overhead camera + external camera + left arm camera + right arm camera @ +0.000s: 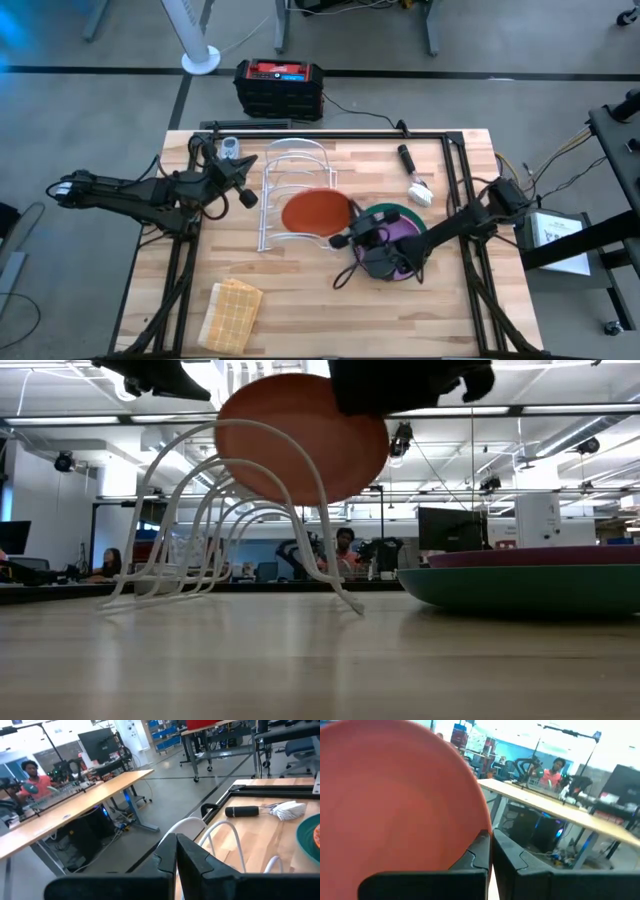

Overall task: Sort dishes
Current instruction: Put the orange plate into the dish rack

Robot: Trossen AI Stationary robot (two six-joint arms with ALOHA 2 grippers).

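Right gripper (345,240) is clamped on the rim of the orange plate (316,212), holding it tilted over the white wire rack (285,190). Just beside it, the purple plate (540,556) rests in the teal-green plate (520,585). Farther off, the left gripper (250,197), fingers together, hovers beside the rack.

You have a pale wooden table (300,310) with visible plank grain and a smooth, lightly sheened top. The rack (290,160) at centre frame is thin white coated wire, glossy. The orange plate (315,212) reads matt and smooth, with an even surface in the right wrist view. The teal plate (520,585), lower right in the low view, looks smooth with a soft gloss. The cloth (232,312) at lower left is tan and coarsely woven.
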